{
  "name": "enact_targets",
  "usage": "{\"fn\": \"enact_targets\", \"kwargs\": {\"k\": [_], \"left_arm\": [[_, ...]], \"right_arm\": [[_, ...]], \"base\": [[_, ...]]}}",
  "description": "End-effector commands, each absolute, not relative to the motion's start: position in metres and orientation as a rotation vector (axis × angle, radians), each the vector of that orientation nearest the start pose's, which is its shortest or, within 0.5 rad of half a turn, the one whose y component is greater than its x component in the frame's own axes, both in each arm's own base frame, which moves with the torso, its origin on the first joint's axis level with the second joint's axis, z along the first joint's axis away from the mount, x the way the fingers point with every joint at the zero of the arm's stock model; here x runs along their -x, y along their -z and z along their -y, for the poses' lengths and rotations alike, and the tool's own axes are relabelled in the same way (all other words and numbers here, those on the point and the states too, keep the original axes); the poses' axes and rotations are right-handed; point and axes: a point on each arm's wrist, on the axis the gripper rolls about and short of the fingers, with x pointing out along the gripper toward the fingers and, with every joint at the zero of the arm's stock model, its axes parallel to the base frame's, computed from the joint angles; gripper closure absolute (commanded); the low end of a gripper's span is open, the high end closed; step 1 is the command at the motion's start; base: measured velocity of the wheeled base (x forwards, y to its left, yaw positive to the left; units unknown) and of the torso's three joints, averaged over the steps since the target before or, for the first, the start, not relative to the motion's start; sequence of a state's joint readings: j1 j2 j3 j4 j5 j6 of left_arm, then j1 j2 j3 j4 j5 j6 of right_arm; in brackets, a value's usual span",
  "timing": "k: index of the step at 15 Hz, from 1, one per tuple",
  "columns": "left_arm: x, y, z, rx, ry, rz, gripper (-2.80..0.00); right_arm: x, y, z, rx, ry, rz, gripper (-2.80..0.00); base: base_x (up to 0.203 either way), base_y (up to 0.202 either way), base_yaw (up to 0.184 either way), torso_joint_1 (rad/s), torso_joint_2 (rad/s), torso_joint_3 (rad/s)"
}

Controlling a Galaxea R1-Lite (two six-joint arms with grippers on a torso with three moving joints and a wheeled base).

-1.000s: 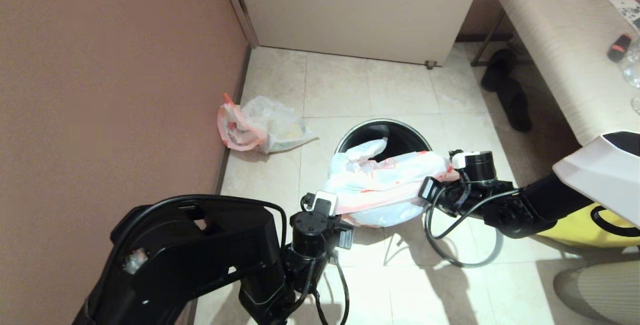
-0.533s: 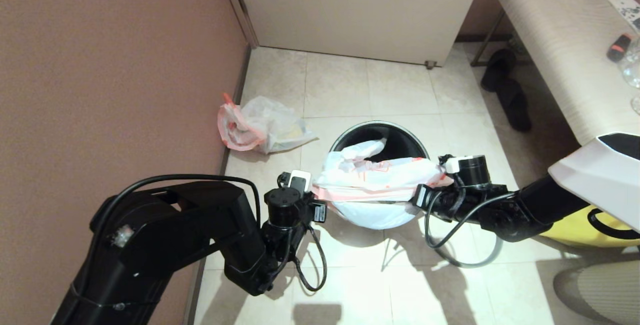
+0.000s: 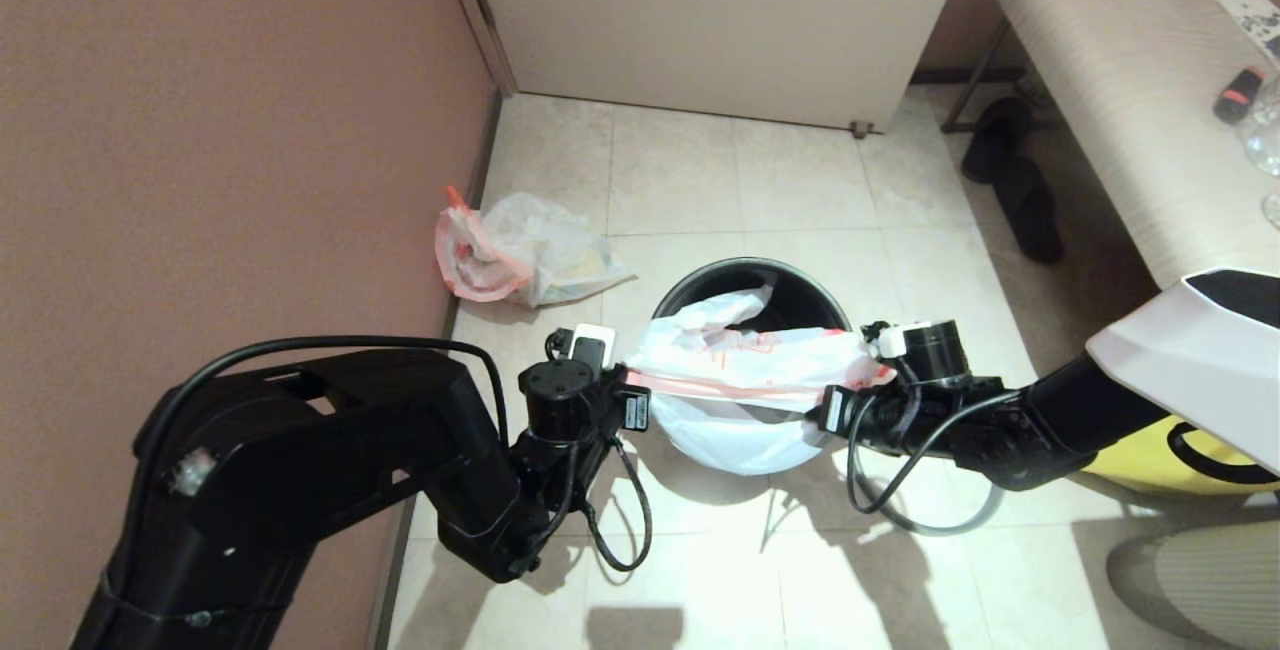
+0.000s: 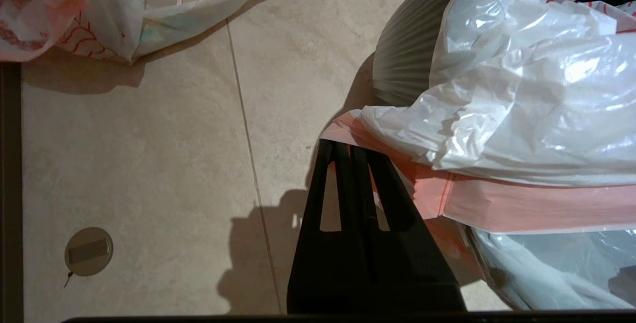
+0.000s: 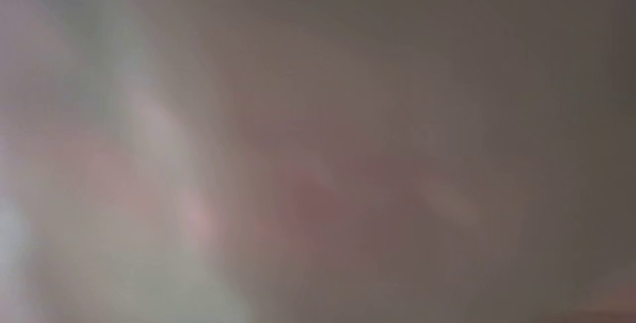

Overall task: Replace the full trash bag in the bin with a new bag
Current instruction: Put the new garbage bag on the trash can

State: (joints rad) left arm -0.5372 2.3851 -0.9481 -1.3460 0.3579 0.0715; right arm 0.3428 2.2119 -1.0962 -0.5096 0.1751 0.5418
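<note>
The black round bin stands on the tiled floor in the middle of the head view. The new bag, white with a pink-red band and red print, is stretched across the bin's near rim and hangs over its front. My left gripper is shut on the bag's pink edge at the bin's left side, its black fingers pressed together. My right gripper holds the bag's other pink end at the bin's right side; plastic covers the right wrist view. The full trash bag lies by the left wall.
A brown wall runs along the left and a pale door stands at the back. A bench with black slippers beneath is at the right. A yellow bag sits behind my right arm. A round floor cap lies near my left gripper.
Both grippers have moved at about the same height with the new bag. The left one has swung left, so the bag is pulled wider over the bin's near rim.
</note>
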Motion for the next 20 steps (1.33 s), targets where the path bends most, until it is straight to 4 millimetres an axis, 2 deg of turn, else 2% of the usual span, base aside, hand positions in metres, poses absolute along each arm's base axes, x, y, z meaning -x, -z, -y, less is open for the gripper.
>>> {"fn": "enact_targets", "kwargs": {"k": [1, 3, 11, 14, 15, 16, 18, 20], "left_arm": [[-0.363, -0.031, 0.207, -0.114, 0.181, -0.083, 0.00], [-0.366, -0.031, 0.206, -0.113, 0.175, -0.083, 0.00], [-0.365, -0.062, 0.198, -0.083, 0.158, -0.021, 0.00], [-0.365, -0.054, 0.200, -0.093, 0.163, -0.045, 0.00], [-0.364, -0.056, 0.200, -0.092, 0.164, -0.041, 0.00], [-0.361, -0.058, 0.201, -0.096, 0.171, -0.049, 0.00], [-0.342, -0.071, 0.211, -0.080, 0.218, -0.106, 0.00], [-0.323, -0.085, 0.217, -0.014, 0.301, -0.242, 0.00]], "right_arm": [[-0.381, -0.057, -0.145, -0.447, -0.318, -0.742, 0.00], [-0.378, -0.055, -0.150, -0.398, -0.327, -0.753, 0.00], [-0.364, -0.041, -0.156, -0.224, -0.376, -0.846, 0.00], [-0.363, -0.040, -0.157, -0.209, -0.383, -0.854, 0.00], [-0.364, -0.041, -0.157, -0.212, -0.374, -0.842, 0.00], [-0.368, -0.044, -0.156, -0.234, -0.341, -0.825, 0.00], [-0.381, -0.047, -0.153, -0.321, -0.250, -0.791, 0.00], [-0.384, -0.048, -0.151, -0.336, -0.234, -0.784, 0.00]], "base": [[0.000, 0.000, 0.000, 0.000, 0.00, 0.000], [0.000, 0.000, 0.000, 0.000, 0.00, 0.000], [0.000, 0.000, 0.000, 0.000, 0.00, 0.000], [0.000, 0.000, 0.000, 0.000, 0.00, 0.000], [0.000, 0.000, 0.000, 0.000, 0.00, 0.000], [0.000, 0.000, 0.000, 0.000, 0.00, 0.000], [0.000, 0.000, 0.000, 0.000, 0.00, 0.000], [0.000, 0.000, 0.000, 0.000, 0.00, 0.000]]}}
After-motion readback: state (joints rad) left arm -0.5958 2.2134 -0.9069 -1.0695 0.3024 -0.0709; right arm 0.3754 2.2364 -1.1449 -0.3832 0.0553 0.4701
